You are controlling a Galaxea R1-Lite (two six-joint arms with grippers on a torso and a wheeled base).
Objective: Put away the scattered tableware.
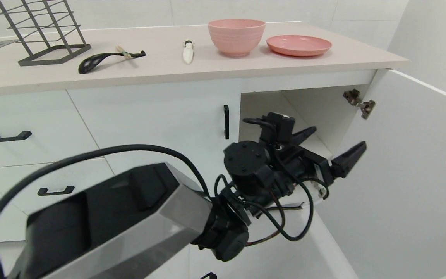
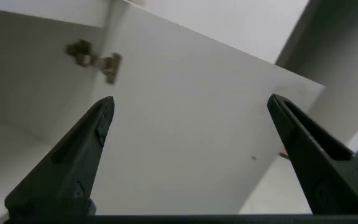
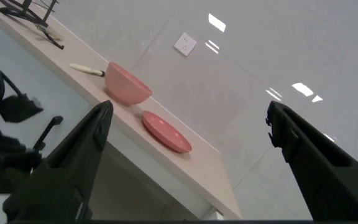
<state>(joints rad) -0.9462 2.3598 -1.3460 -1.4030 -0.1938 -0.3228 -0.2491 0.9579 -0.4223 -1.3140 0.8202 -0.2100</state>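
Countertop (image 1: 149,73) | pink bowl (image 1: 236,37), plate (image 1: 298,45) on top | left claw (image 1: 333,141) spread, well below

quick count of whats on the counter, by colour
pink: 2, bowl and plate
black: 2, spoon and rack
white: 1, a small utensil
total: 5
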